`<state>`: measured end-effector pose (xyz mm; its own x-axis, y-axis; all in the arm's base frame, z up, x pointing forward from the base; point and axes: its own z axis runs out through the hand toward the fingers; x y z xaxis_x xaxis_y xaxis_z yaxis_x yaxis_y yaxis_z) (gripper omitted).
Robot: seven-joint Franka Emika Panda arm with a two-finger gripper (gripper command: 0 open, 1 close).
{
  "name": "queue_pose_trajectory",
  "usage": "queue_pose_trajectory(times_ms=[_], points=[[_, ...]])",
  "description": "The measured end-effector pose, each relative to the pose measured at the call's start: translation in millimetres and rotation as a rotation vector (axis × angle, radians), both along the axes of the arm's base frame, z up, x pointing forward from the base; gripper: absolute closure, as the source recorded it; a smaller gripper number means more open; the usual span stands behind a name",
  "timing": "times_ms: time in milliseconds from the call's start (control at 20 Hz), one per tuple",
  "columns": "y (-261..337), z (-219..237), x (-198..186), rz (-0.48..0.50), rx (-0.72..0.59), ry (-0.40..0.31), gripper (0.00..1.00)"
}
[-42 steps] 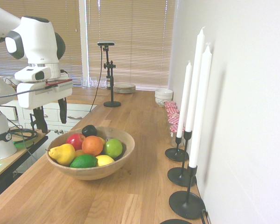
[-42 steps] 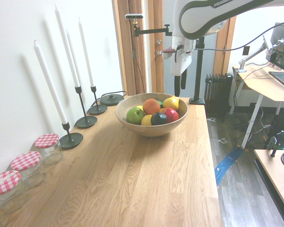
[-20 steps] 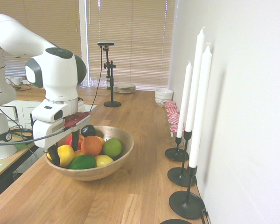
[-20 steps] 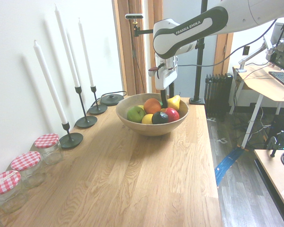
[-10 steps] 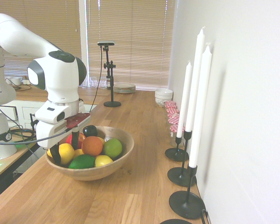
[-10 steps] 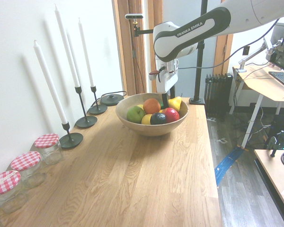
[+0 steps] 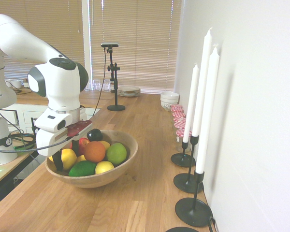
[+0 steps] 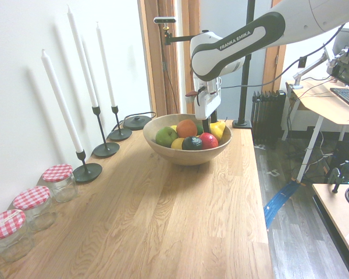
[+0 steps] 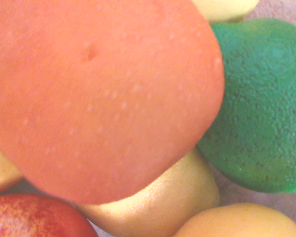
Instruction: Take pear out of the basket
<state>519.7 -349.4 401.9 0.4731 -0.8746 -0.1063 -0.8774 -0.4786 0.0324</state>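
The pear [image 7: 66, 158], smooth yellow (narrow end hidden), sits in the basket [image 7: 117, 169], between the claw's open fingers.

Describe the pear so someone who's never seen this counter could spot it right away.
Find the wooden basket of fruit on the long counter. The pear lies at its rim, between the gripper fingers. It is yellow and tapering, larger than the round lemon.

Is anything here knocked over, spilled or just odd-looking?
Nothing stands out. The fruit sits piled inside the basket, the three candles stand upright in their holders, and the jars keep their lids on. Nothing has spilled on the wooden counter.
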Motion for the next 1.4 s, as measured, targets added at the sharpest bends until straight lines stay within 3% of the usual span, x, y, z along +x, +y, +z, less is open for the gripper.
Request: queue_pose_trajectory(times_ms=[400, 750, 1050, 1400], points=[[2, 12, -2, 0.005, -0.011, -0.019, 1.00], [35, 110, -5, 0.054, -0.053, -0.121, 1.00], [125, 183, 18, 0.142, -0.074, -0.201, 1.00], [267, 211, 57, 0.264, -0.086, -0.241, 1.00]])
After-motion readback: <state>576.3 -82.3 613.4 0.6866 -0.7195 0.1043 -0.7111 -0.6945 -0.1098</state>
